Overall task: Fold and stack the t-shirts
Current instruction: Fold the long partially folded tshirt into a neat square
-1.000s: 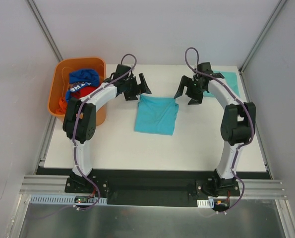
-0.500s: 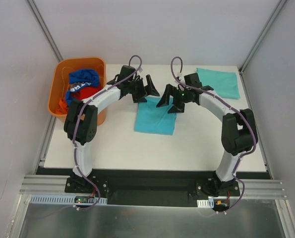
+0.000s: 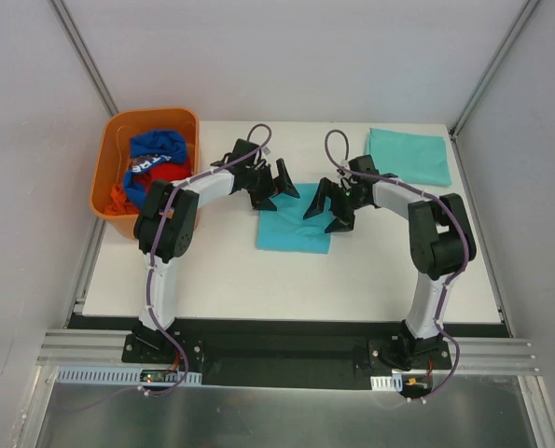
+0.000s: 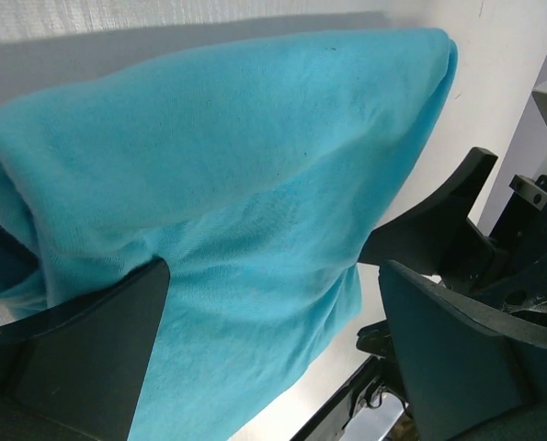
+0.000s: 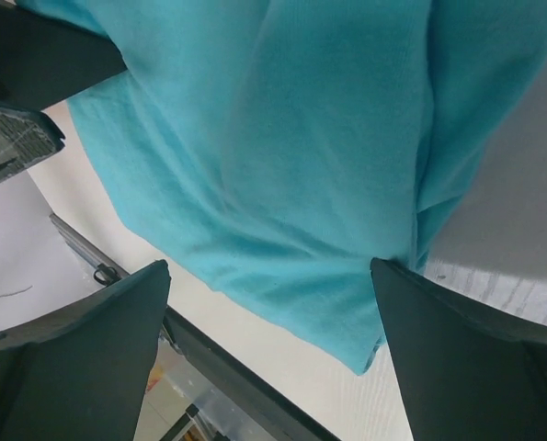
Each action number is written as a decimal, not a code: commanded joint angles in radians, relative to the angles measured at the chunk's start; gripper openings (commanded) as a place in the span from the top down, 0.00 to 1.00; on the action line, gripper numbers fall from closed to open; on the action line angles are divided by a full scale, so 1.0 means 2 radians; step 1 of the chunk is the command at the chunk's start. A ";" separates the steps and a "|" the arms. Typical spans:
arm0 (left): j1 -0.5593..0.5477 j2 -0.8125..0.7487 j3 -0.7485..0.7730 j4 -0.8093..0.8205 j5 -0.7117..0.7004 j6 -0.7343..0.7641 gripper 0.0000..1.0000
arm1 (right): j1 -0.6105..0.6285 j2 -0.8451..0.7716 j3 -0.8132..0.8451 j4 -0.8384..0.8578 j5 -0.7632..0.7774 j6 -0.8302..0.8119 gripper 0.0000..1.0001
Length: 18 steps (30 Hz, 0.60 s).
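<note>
We see one white table (image 3: 240, 280). Beside its far left corner stands one orange bin (image 3: 156, 115) holding three bunched garments: a blue garment (image 3: 156, 147) with white lettering, a red garment (image 3: 172, 174) and an orange garment (image 3: 118, 198). Two teal t-shirts lie on the table: the middle t-shirt (image 3: 294, 233), folded, and the far-right t-shirt (image 3: 409, 157), flat in the far right corner. The left gripper (image 3: 279, 191) hovers over the middle t-shirt's far left part and the right gripper over its right side, both spread wide and holding nothing.

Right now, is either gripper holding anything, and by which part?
Nothing is held: the left gripper and the right gripper both stand open over the folded t-shirt, the left over its far left part and the right over its right side.
</note>
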 commanded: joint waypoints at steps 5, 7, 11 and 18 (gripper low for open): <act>0.004 -0.131 -0.014 0.000 -0.011 0.022 0.01 | 0.013 -0.118 0.020 -0.081 0.129 -0.069 0.03; 0.004 -0.174 -0.048 0.000 -0.040 0.029 0.01 | 0.019 -0.167 0.018 -0.100 0.177 -0.075 0.03; 0.003 -0.302 -0.135 -0.003 -0.114 0.053 0.01 | 0.021 -0.213 0.010 -0.123 0.234 -0.089 0.03; 0.003 -0.463 -0.300 -0.031 -0.206 0.050 0.01 | 0.020 -0.127 0.061 -0.153 0.279 -0.091 0.03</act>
